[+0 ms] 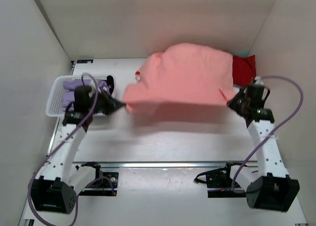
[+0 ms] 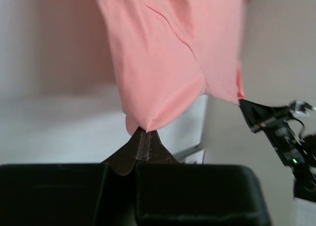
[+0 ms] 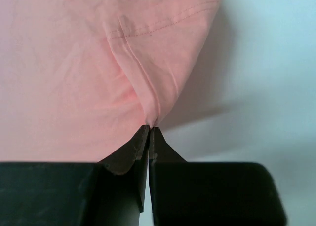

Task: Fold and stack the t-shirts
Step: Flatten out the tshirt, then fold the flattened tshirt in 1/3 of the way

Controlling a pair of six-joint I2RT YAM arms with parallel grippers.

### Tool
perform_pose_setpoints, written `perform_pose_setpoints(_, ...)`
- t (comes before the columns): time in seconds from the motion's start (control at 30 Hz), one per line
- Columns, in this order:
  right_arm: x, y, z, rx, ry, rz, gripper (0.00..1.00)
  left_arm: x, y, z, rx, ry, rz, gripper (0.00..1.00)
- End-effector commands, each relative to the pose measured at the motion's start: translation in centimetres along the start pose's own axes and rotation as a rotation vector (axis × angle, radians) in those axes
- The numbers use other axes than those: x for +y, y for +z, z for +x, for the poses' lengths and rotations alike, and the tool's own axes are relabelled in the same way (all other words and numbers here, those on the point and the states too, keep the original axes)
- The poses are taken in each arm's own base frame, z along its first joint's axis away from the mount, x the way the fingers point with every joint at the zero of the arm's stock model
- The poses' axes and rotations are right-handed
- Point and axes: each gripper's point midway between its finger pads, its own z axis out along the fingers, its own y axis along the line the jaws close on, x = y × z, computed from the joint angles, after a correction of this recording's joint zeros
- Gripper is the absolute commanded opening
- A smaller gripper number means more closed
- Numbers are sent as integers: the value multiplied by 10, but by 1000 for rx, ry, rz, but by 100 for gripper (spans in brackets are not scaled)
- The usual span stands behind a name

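The salmon-pink t-shirt [image 1: 182, 78], stretched between the left end effector [image 1: 123, 106] and the right end effector [image 1: 230, 102], is spanning the middle of the bench [image 1: 163, 142] from side to side. The strip of bench nearer than it is lying open for passage. The white basket [image 1: 54, 95] of lavender t-shirts [image 1: 69, 95] is crowding the left arm, the red t-shirt [image 1: 243, 68] is filling the far right corner, and walls [image 1: 29, 38] are closing in left, right and far.
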Motion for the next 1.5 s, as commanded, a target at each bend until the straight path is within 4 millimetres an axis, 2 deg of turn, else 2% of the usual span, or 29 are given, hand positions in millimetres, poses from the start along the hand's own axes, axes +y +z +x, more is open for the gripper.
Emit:
perform_pose_setpoints(0.0, -37, -21, 64, 103, 151, 119, 0, 79, -14, 70, 117, -134, -159, 0)
perform_pose_setpoints(0.03, -40, -22, 74, 123, 190, 130, 0, 85, -18, 78, 126, -131, -164, 0)
perform_pose_setpoints(0.07, -52, -25, 100, 187, 215, 165, 0, 102, -19, 96, 170, -150, -210, 0)
perform_pose_setpoints(0.1, -58, -30, 116, 233, 246, 186, 0, 110, -22, 109, 195, -165, -225, 0)
perform_pose_setpoints(0.2, -76, -39, 163, 367, 334, 241, 0, 123, -26, 136, 267, -177, -254, 0)
perform_pose_setpoints(0.3, -88, -46, 184, 418, 347, 278, 0, 130, -30, 152, 305, -201, -259, 0)
perform_pose_setpoints(0.5, -95, -44, 204, 500, 327, 282, 0, 136, -29, 153, 294, -253, -284, 0)
perform_pose_setpoints(0.63, -94, -30, 198, 520, 309, 277, 0, 137, -24, 147, 301, -257, -314, 0)
perform_pose_setpoints(0.83, -95, -10, 195, 561, 284, 280, 0, 152, -20, 144, 298, -305, -388, 0)
perform_pose_setpoints(0.87, -97, -8, 197, 573, 283, 287, 0, 153, -17, 140, 277, -313, -386, 4)
perform_pose_setpoints(0.9, -95, -4, 190, 557, 273, 281, 1, 154, -16, 138, 271, -325, -382, 17)
perform_pose_setpoints(0.93, -97, -2, 188, 551, 264, 291, 12, 150, -10, 131, 250, -334, -355, 24)
perform_pose_setpoints(0.97, -92, 4, 175, 518, 256, 267, 22, 145, -7, 125, 230, -347, -338, 29)
perform_pose_setpoints(1.0, -90, 6, 168, 501, 256, 260, 26, 139, 0, 120, 217, -345, -310, 30)
perform_pose_setpoints(1.07, -88, 15, 151, 461, 221, 245, 40, 119, 12, 96, 168, -327, -244, 32)
perform_pose_setpoints(1.1, -82, 18, 134, 425, 195, 227, 41, 116, 20, 94, 177, -311, -238, 33)
perform_pose_setpoints(1.13, -80, 25, 122, 403, 173, 221, 43, 101, 26, 81, 162, -286, -205, 32)
perform_pose_setpoints(1.17, -76, 32, 117, 388, 146, 213, 44, 98, 35, 75, 170, -269, -213, 32)
perform_pose_setpoints(1.2, -73, 40, 109, 383, 133, 208, 44, 102, 45, 79, 201, -262, -237, 32)
perform_pose_setpoints(1.23, -67, 44, 100, 369, 116, 189, 44, 91, 52, 69, 191, -235, -216, 32)
perform_pose_setpoints(1.27, -65, 53, 98, 375, 110, 184, 43, 87, 64, 64, 203, -223, -217, 32)
perform_pose_setpoints(1.3, -66, 57, 101, 390, 104, 188, 44, 97, 75, 70, 232, -222, -257, 31)
perform_pose_setpoints(1.33, -68, 63, 103, 412, 96, 203, 44, 91, 80, 60, 219, -210, -254, 30)
perform_pose_setpoints(1.37, -71, 66, 107, 443, 86, 224, 44, 90, 90, 61, 234, -199, -262, 28)
perform_pose_setpoints(1.43, -79, 66, 110, 491, 25, 267, 45, 100, 99, 71, 274, -201, -311, 28)
perform_pose_setpoints(1.47, -83, 64, 111, 520, -7, 295, 46, 97, 101, 69, 277, -194, -308, 28)
